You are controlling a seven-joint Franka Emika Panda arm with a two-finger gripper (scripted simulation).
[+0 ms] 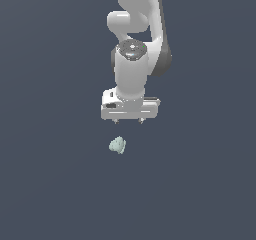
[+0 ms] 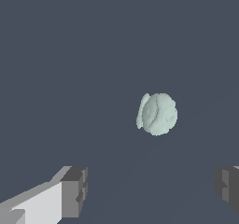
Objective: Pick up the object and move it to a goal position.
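While my pincer (image 1: pixel 129 120) hangs with its fingers (image 2: pixel 74 190) spread apart and empty, the object (image 1: pixel 117 145) lies on the bare grey floor, apart from the pincer, below it and slightly toward the exterior view's left. I judge a small sideways shift must precede descent.

No text, label, brand mark, number or sign can be read in either view. The surfaces that show are plain and unmarked, with no print on them.
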